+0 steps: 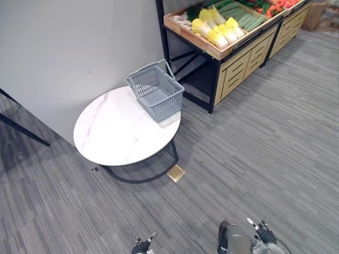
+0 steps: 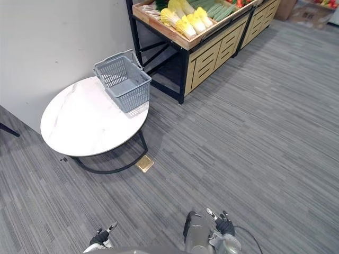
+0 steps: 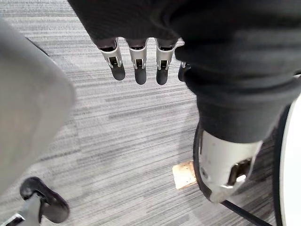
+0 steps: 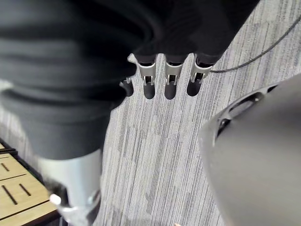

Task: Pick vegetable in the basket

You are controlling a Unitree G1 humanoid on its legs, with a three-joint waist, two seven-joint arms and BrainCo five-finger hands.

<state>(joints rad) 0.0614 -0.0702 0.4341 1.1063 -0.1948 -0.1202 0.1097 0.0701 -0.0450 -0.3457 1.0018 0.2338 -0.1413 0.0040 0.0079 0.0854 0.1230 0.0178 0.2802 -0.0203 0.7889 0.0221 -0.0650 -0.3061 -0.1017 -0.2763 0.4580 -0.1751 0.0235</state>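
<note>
A grey plastic basket (image 1: pixel 165 106) stands empty at the far edge of a round white marble table (image 1: pixel 114 135). Behind it, a wooden produce stand (image 1: pixel 241 58) holds pale yellow cabbages (image 1: pixel 216 29), green cucumbers (image 1: pixel 246 18) and red vegetables (image 1: pixel 275 8). My left hand (image 1: pixel 142 246) hangs low at the bottom of the view, far from the table. In its wrist view the left hand (image 3: pixel 137 66) has straight fingers and holds nothing. My right hand (image 1: pixel 264 234) hangs low on the other side. In the right wrist view that hand (image 4: pixel 170 77) is open and empty too.
A grey wall (image 1: pixel 69 47) rises behind the table. Black frame legs carry the table, and a small brass-coloured square plate (image 1: pixel 175 172) lies on the grey carpet beside them. Wide carpet floor stretches between me and the stand.
</note>
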